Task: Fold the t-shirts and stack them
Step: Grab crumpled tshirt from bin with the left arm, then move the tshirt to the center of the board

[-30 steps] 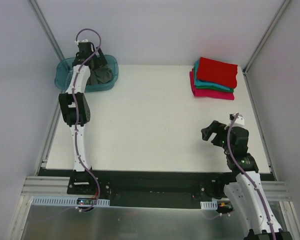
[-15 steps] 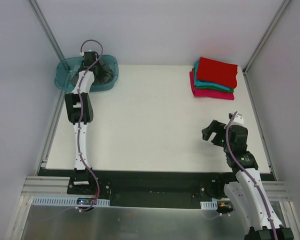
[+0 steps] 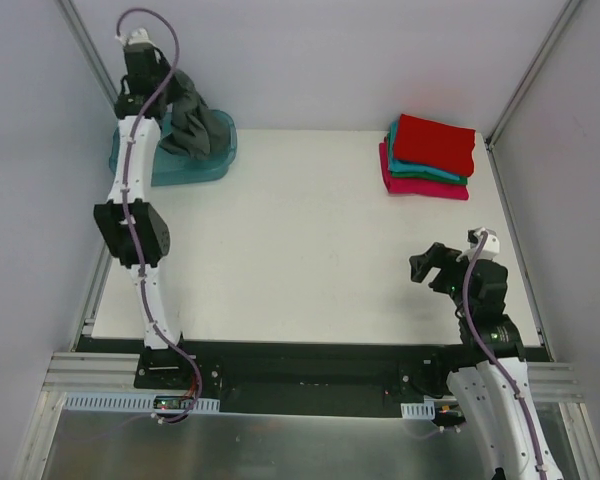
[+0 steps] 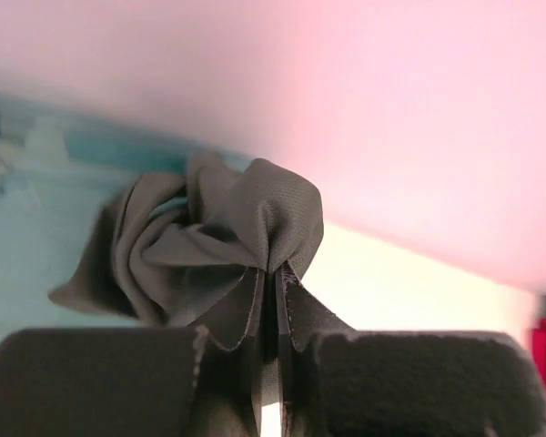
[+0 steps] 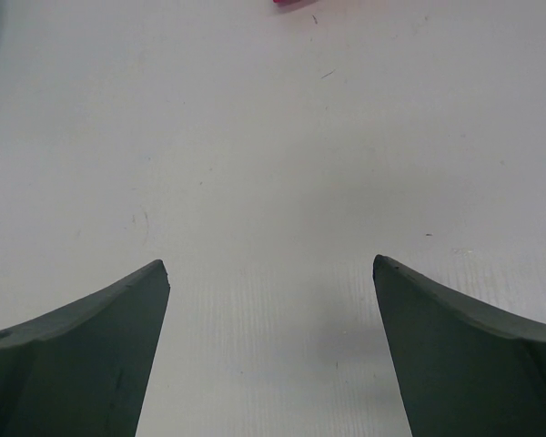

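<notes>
while in left end effector [image 4: 271,350], grey t-shirt [image 4: 214,241]

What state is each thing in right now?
grey t-shirt: bunched, lifted, lower end reaching the tub
left gripper: shut on the grey t-shirt
right gripper: open, empty, above the table
tub: upright, far left corner of table
folded t-shirts: stacked, red on teal on pink

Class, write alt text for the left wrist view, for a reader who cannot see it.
The left gripper, closed, pinches a bunched dark grey cloth t-shirt at the centre of the view. Behind the cloth lie the translucent teal plastic tub on the left and the white table on the right.
</notes>
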### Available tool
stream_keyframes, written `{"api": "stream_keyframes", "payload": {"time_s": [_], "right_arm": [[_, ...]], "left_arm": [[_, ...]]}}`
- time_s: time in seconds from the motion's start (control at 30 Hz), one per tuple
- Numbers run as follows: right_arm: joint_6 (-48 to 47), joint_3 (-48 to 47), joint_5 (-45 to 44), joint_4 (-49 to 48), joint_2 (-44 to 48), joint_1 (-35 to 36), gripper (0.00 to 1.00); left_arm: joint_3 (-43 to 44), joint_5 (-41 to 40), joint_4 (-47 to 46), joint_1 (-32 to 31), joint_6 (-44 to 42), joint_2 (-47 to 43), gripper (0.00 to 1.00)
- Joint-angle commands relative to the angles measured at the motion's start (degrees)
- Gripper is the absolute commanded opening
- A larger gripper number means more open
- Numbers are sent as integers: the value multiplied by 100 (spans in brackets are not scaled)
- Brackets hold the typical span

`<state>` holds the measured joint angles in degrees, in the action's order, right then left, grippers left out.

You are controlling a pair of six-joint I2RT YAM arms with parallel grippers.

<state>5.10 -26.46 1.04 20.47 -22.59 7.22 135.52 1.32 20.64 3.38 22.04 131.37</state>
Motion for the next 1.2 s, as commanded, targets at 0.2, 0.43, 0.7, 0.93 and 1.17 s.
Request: {"api": "stream_keyframes", "payload": {"time_s": [0.2,0.43,0.7,0.93,1.17], "right_arm": [[-80,-289,151,71,158,25,96],[-27,-281,2,247,562,25,96],[34,-193,-51,273,923,33,96],[-1,-219,-306,282,748,33,96],[-18,-308,-165,388,571,33,96]], "left_arm": [[-448,1826,-359,-179,203,-3458,0],[-719,1846,-298,-1382,-445,-4496,0],[-2378,2994,-394,-2051,-604,-5296,0],[-4710,2937,-588,-3579,-1413,-4826,0],[-2912,2479,333,-4082,-1150,-2101,52]]}}
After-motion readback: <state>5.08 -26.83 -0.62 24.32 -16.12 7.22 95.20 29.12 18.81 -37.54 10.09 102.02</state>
